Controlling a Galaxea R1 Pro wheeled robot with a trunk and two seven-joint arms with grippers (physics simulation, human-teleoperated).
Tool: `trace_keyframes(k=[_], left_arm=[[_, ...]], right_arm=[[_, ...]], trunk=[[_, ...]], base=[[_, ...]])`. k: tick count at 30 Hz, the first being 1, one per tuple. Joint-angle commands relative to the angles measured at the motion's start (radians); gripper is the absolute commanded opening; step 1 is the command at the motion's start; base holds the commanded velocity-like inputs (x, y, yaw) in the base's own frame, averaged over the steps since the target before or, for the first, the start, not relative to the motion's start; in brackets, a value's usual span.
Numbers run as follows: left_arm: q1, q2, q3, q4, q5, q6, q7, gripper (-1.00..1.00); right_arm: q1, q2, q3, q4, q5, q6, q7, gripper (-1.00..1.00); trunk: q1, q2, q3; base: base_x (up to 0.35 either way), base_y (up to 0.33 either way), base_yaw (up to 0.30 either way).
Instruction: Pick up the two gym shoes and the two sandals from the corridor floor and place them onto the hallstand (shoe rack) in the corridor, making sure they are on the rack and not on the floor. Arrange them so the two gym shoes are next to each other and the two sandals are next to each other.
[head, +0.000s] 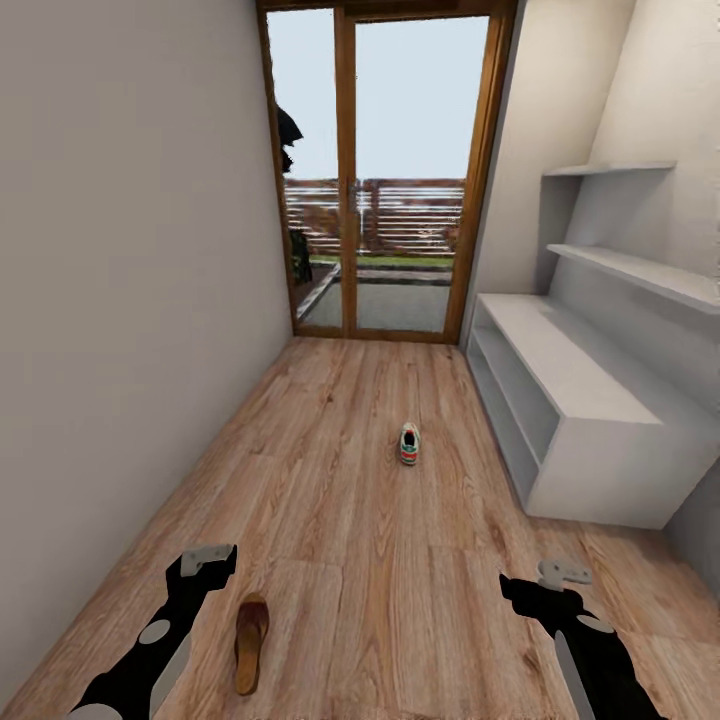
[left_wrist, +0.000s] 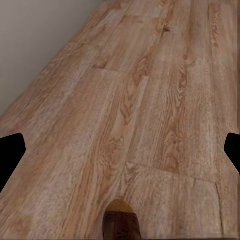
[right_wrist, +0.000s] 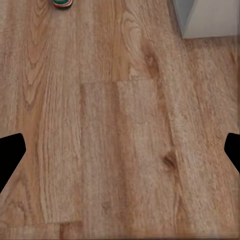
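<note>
Nearest the camera, two black arms w/ grey-tipped grippers are seen low in the head view: left gripper (head: 208, 560) near-left, right gripper (head: 562, 575) near-right, both held above the light brown wood-plank corridor floor (head: 360, 560). In each wrist view only dark finger ends show at the frame edges, e.g. left fingertips (left_wrist: 11, 150) and right fingertips (right_wrist: 11, 152), set wide apart w/ nothing between them.

One flat dark-brown leather sandal w/ tan footbed (head: 250, 640) is laid on the floor just right of the left arm, lengthwise along the corridor; its rounded end is also caught in the left wrist view (left_wrist: 120, 222). One white lace-up gym shoe w/ green stripes and red-orange heel patch (head: 409, 443) is set further off, approx. mid-corridor, apart from the rack; its edge is glimpsed in the right wrist view (right_wrist: 63, 3).

On the right, the long low white hallstand w/ bench top and open shelves (head: 585, 390) is placed against the wall, two floating shelves (head: 630, 265) on its back panel above. Nothing is seen on its bench top.

Plain off-white wall (head: 130, 280) is run along the left. At the far end, a wood-framed glass door (head: 385, 170) is shown, w/ slatted fence, paving and pale sky beyond.
</note>
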Motion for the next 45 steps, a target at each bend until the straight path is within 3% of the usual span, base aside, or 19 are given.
trace_keyframes(k=[1, 27, 45], left_arm=[[0.0, 0.001, -0.002, 0.0, 0.009, -0.003, 0.0, 1.0], [0.0, 0.001, -0.002, 0.001, 0.01, -0.004, 0.0, 1.0], [0.001, 0.001, -0.002, 0.099, 0.009, -0.063, 0.0, 1.0]], right_arm=[[-0.001, 0.0, 0.0, -0.001, 0.001, 0.005, 0.0, 1.0], [-0.001, 0.0, 0.0, -0.003, 0.002, 0.005, 0.0, 1.0], [-0.001, 0.004, 0.001, -0.007, 0.003, 0.005, 0.0, 1.0]], trunk=[[0.004, -0.008, -0.006], [0.103, -0.19, -0.129], [0.172, -0.316, -0.21]], base=[[0.0, 0.0, -0.117], [0.0, 0.0, -0.054], [0.0, 0.0, 0.0]])
